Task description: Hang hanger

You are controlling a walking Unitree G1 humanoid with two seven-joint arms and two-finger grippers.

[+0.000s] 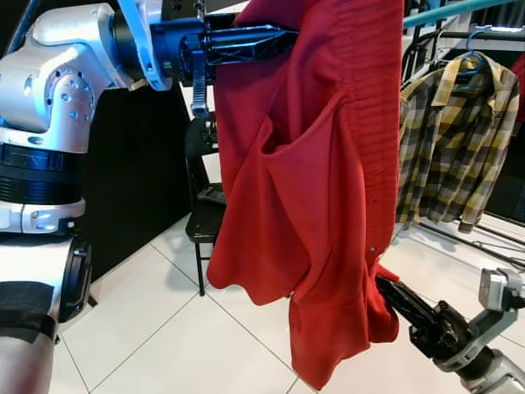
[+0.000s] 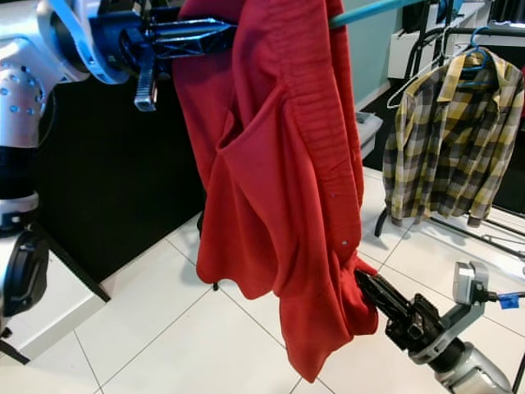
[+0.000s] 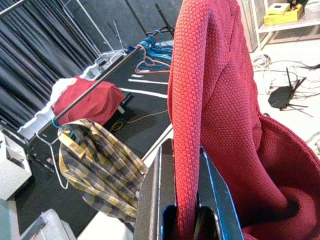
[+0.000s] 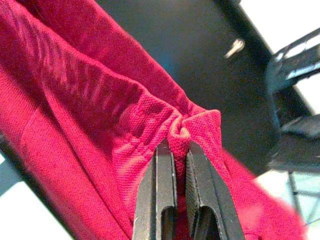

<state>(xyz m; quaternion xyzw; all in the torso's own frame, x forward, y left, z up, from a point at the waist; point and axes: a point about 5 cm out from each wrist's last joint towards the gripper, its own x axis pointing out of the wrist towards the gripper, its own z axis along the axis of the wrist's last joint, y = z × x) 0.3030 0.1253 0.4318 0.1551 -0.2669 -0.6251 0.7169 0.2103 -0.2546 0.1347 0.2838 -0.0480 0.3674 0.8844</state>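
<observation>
A pair of red knit shorts (image 1: 312, 180) hangs in front of me at chest height. My left gripper (image 1: 283, 39) is raised and shut on the shorts' upper edge; in the left wrist view its fingers (image 3: 210, 200) pinch a fold of the red knit (image 3: 210, 100). My right gripper (image 1: 384, 289) is low on the right, shut on the shorts' waistband. A teal bar (image 2: 369, 10) runs into the shorts' waist. I cannot see a hanger inside the shorts.
A yellow plaid shirt (image 1: 455, 139) hangs on a blue hanger (image 1: 474, 59) from a rack at the right. A black folding chair (image 1: 201, 213) stands behind the shorts against a dark wall. White floor tiles (image 1: 164, 345) lie below.
</observation>
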